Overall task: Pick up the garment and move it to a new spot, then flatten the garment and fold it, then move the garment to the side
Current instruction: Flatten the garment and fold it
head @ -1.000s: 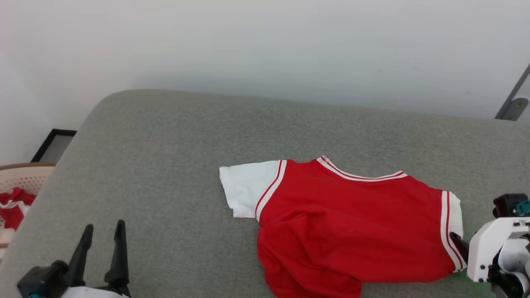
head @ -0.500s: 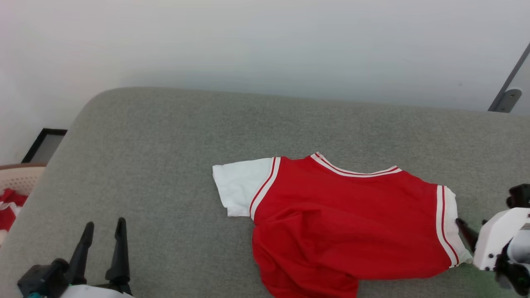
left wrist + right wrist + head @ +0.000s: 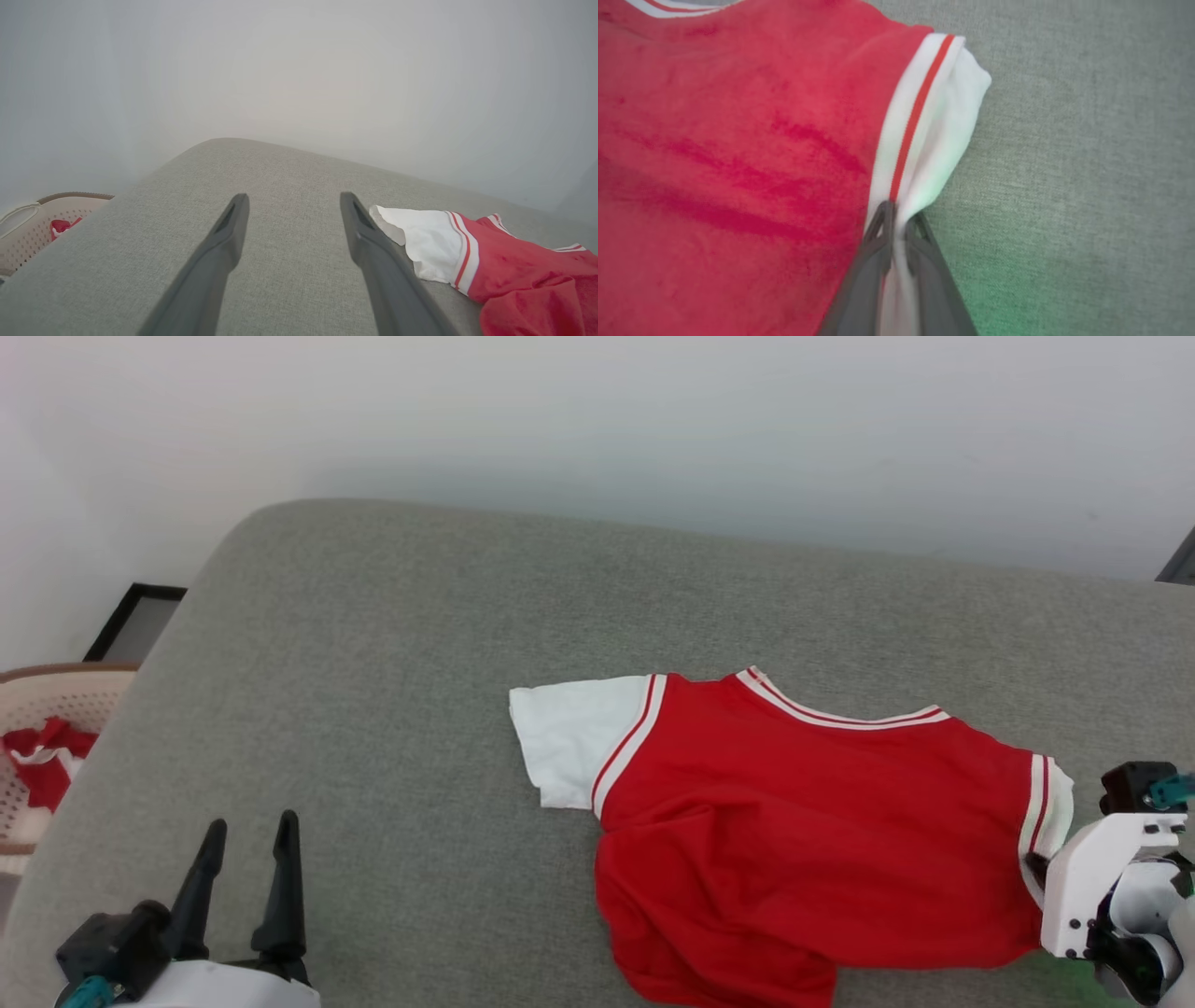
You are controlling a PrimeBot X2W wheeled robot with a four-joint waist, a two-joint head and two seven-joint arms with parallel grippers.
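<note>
The garment (image 3: 803,840), a red jersey with white sleeves and striped trim, lies back up on the grey cushion (image 3: 373,663), its lower part rumpled. In the right wrist view my right gripper (image 3: 899,212) is shut on the garment's (image 3: 714,140) white right sleeve, the cloth pinched between both fingers and bunched. In the head view that gripper (image 3: 1034,868) sits at the garment's right edge. My left gripper (image 3: 253,821) stands open at the lower left, well clear of the shirt. In the left wrist view the left gripper (image 3: 294,198) holds nothing, with the garment's (image 3: 514,261) other white sleeve to its right.
A beige perforated basket (image 3: 56,691) with a red-and-white cloth bundle (image 3: 42,770) stands off the cushion's left edge, beside a black frame (image 3: 135,621) on the floor. A pale wall runs behind the cushion. Bare grey cushion lies left of and behind the garment.
My right gripper has closed on the white right sleeve, which now bunches between its fingers. The head camera has shifted a little. The left arm has kept still.
</note>
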